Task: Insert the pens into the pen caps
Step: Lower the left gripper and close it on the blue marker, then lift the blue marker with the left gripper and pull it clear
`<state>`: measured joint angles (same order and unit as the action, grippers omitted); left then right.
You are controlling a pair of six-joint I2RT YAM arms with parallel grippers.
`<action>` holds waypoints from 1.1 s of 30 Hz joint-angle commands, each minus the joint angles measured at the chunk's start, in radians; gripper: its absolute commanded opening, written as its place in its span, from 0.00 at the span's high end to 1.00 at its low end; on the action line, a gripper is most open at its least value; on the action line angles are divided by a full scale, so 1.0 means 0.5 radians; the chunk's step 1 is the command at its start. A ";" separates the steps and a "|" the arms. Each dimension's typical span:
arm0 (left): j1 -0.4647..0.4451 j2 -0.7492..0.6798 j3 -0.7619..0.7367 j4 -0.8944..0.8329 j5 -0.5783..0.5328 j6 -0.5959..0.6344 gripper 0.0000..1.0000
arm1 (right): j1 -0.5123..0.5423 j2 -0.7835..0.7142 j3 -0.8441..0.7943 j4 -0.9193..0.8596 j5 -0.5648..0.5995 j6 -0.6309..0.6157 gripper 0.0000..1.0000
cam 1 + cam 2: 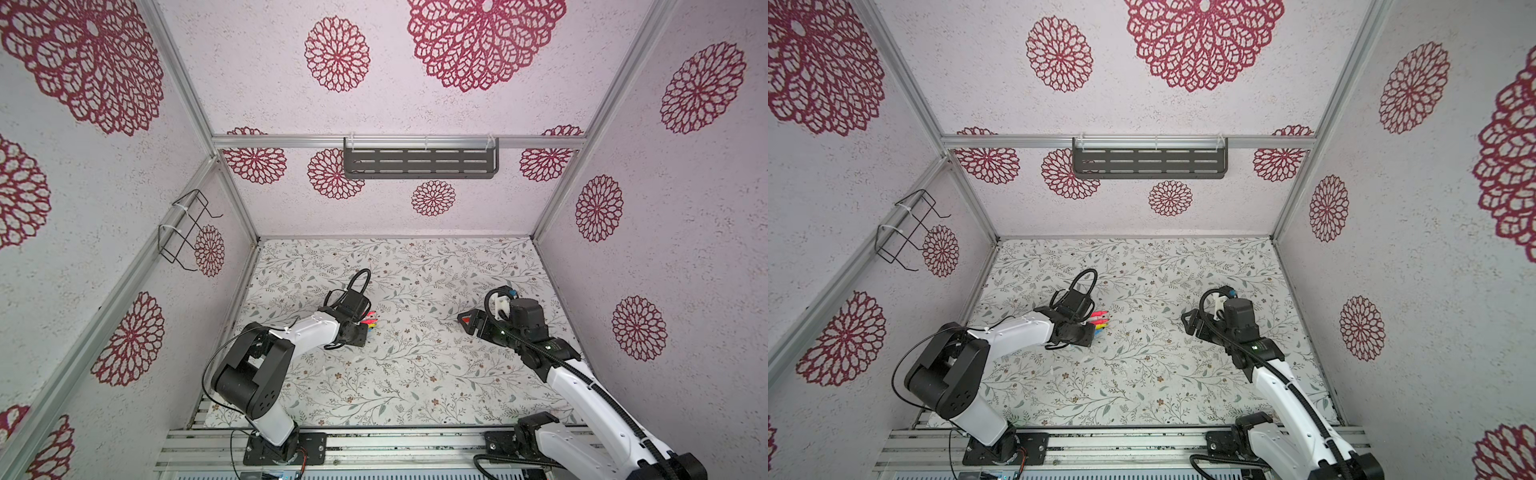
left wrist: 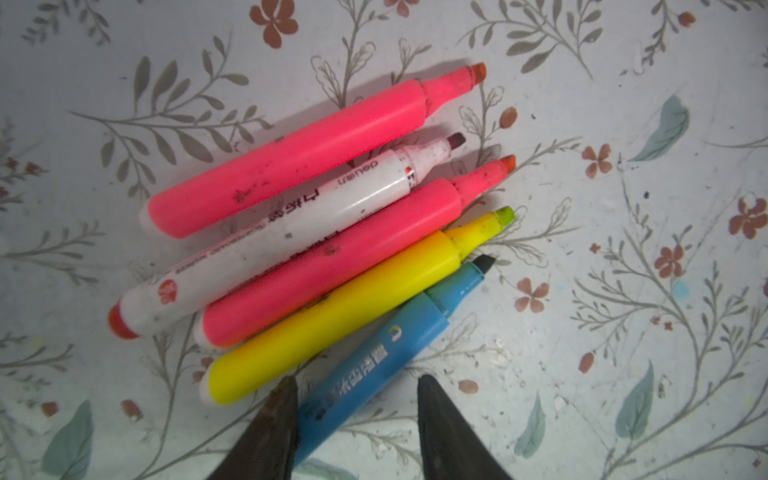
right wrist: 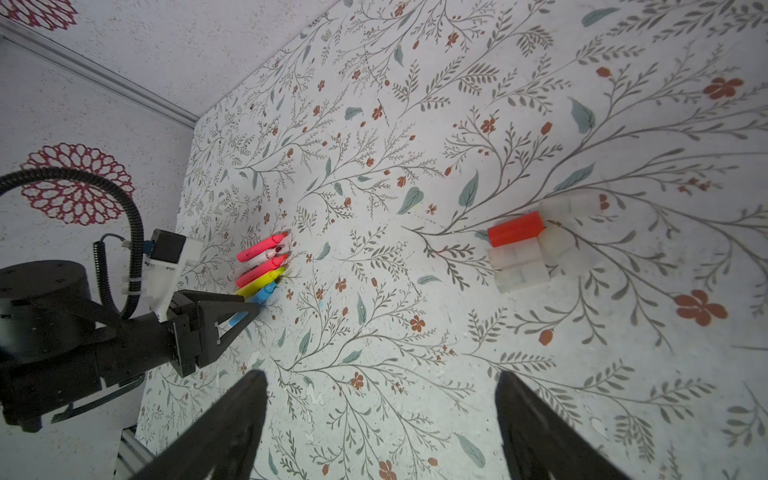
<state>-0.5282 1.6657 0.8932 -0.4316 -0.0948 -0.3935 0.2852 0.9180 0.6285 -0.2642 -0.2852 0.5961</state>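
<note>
Five pens lie side by side on the flowered table: two pink (image 2: 291,153), one white with a red end (image 2: 266,232), one yellow (image 2: 332,316) and one blue (image 2: 374,353), all uncapped. In both top views they form a small bright cluster (image 1: 372,323) (image 1: 1100,322). My left gripper (image 2: 356,380) is open, low over the table, straddling the blue pen's rear half; one finger (image 2: 282,399) touches the barrel, while the second stands clear of it. The pen caps, one red (image 3: 515,233) and several pale translucent ones (image 3: 521,268), sit in a clump. My right gripper (image 3: 381,374) hangs open and empty above bare table.
The left arm's gripper (image 3: 245,309) shows in the right wrist view beside the pens. A dark slotted shelf (image 1: 419,163) hangs on the back wall and a wire rack (image 1: 185,228) on the left wall. Aluminium rails (image 1: 374,444) run along the front edge.
</note>
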 commanded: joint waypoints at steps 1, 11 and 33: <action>-0.029 0.040 0.030 -0.023 0.027 0.005 0.54 | 0.013 -0.056 -0.004 0.011 0.018 0.032 0.13; -0.277 0.117 0.057 -0.127 -0.021 -0.032 0.58 | 0.013 -0.115 -0.028 0.019 0.052 0.068 0.15; -0.524 -0.152 -0.047 0.287 0.135 -0.064 0.76 | 0.010 -0.221 -0.085 -0.037 0.088 0.066 0.15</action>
<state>-0.7876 1.6554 0.8848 -0.3836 -0.0547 -0.4118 0.2852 0.8169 0.5819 -0.2893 -0.2581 0.6212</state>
